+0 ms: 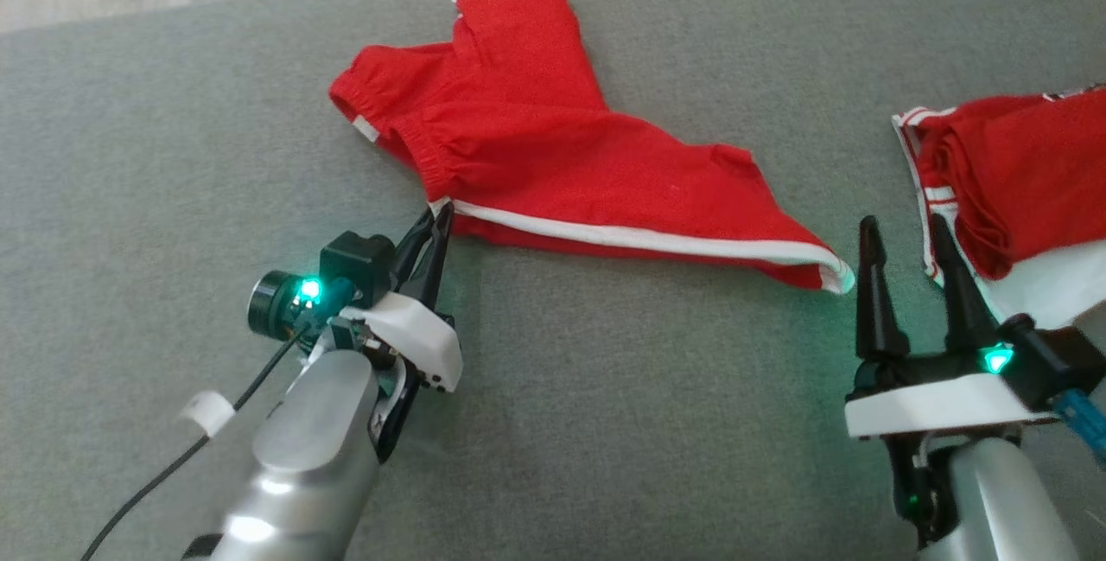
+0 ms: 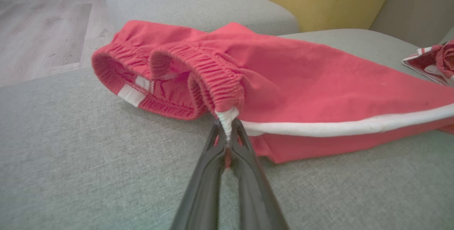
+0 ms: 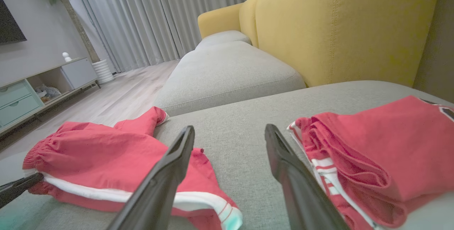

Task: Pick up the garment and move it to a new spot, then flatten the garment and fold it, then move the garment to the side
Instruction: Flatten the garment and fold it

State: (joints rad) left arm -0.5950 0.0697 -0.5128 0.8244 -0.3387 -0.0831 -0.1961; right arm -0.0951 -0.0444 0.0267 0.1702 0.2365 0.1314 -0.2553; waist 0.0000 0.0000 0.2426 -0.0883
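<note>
The garment [image 1: 536,146] is a pair of red shorts with a white side stripe, lying crumpled on the grey sofa seat [image 1: 155,129]. My left gripper [image 1: 439,217] is shut on the garment's waistband corner, where the white stripe ends. In the left wrist view the dark fingers [image 2: 212,159] pinch that white corner of the shorts [image 2: 301,81]. My right gripper [image 1: 903,237] stands open above the seat, between the leg hem of the shorts [image 3: 106,152] and a second red garment. Nothing is between its fingers [image 3: 170,166].
A second red and white garment [image 1: 1020,172] lies folded at the right edge of the seat [image 3: 372,152]. A yellow sofa back [image 3: 337,28] rises behind. Wooden floor [image 2: 42,28] lies beyond the seat's far edge.
</note>
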